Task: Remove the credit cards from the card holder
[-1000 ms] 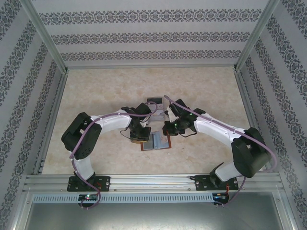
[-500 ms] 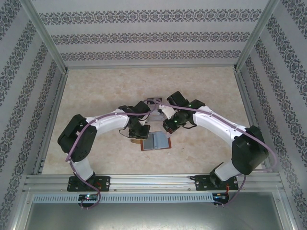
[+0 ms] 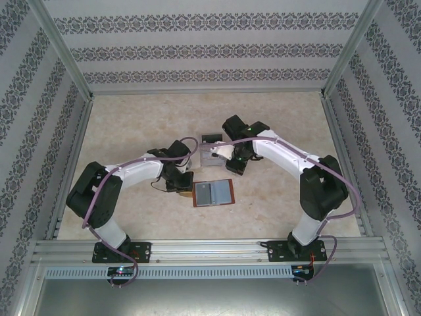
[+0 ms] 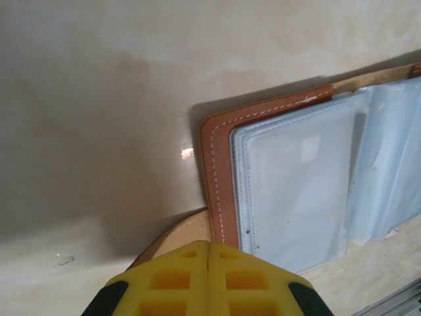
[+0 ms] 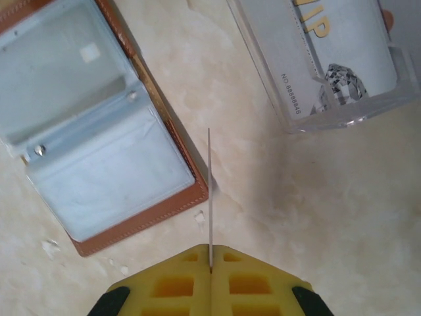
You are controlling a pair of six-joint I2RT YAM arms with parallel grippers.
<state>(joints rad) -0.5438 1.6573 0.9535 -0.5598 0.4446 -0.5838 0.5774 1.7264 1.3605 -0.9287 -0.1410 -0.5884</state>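
Patterned walls point(image 3: 197, 49) close in three sides of a pale, marbled tabletop point(image 3: 131, 131), and both arms reach in toward its middle.

From its wrist camera, the right pincer point(image 5: 210, 264) has its yellow pads pressed together on a thin card point(image 5: 210, 197). The card stands on edge, so it reads as a fine line running straight out ahead of the fingertips. Ahead of this pincer and to its left, the brown leather wallet point(image 5: 141, 220) lies flat and open on the tabletop, its greyish clear pockets point(image 5: 99, 171) facing up. Its near corner sits just beside the held card's line. Ahead and to the right of the pincer is a clear plastic tray point(image 5: 329, 122) with a whitish card with gold lettering point(image 5: 342, 46) lying in it. The tray is apart from the wallet, with bare tabletop between them.

The left pincer point(image 4: 208, 257) has its pads closed against each other with no gap. The wallet's stitched corner is just ahead of it and to its right. A tan strap tab point(image 4: 172, 238) comes out from under that corner and runs beneath the fingertips; I cannot tell whether it is pinched.
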